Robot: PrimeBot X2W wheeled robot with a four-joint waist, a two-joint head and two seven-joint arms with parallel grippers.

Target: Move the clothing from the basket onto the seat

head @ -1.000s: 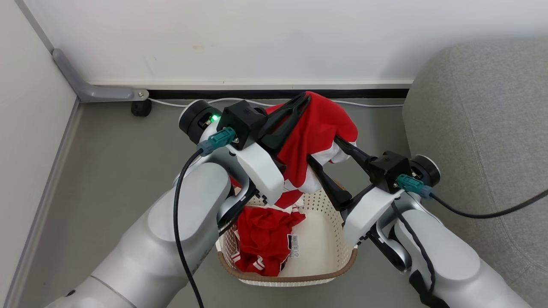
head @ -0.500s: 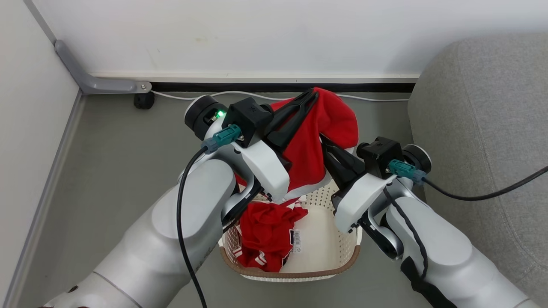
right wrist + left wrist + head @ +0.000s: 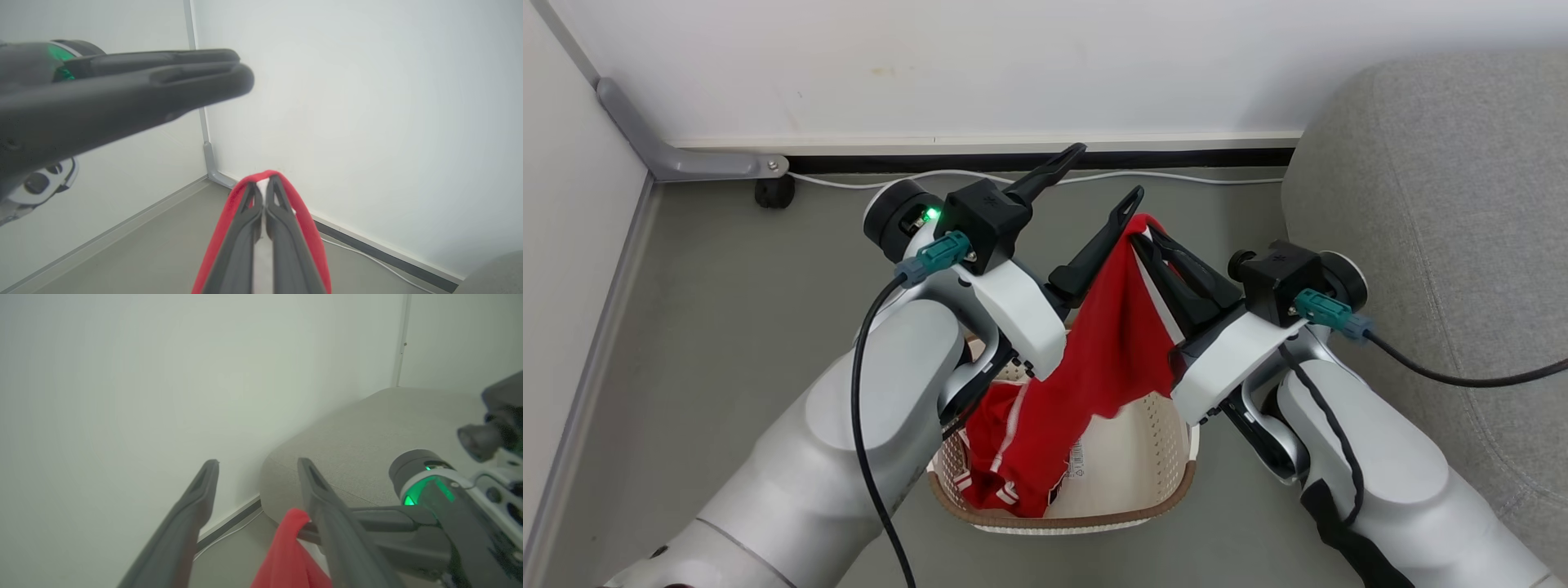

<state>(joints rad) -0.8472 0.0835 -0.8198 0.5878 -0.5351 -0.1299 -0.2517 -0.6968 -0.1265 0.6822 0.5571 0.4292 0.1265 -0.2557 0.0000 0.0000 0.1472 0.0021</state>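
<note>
A white wall with a dark skirting strip runs across the back, and a thin white cable lies on the grey floor along it. In the left corner a grey metal bracket ends at a small black wheel. The grey sofa fills the right side, its rounded edge near the basket. In the head view the robot's right forearm lies between the two.

The left gripper is spread wide and holds nothing. Its nearer finger lies just beside the top of the raised cloth. The right gripper is clenched on the clothing at its topmost fold. The right wrist view shows a red band looped over the two closed fingertips.

The red garment hangs from that grip as a long, narrow drape, its lower end reaching down into the basket. A white stripe runs along its lower part. More red fabric with red-and-white striped trim is bunched against the basket's left wall. A barcode sticker shows on the bare cream floor beside it.
</note>
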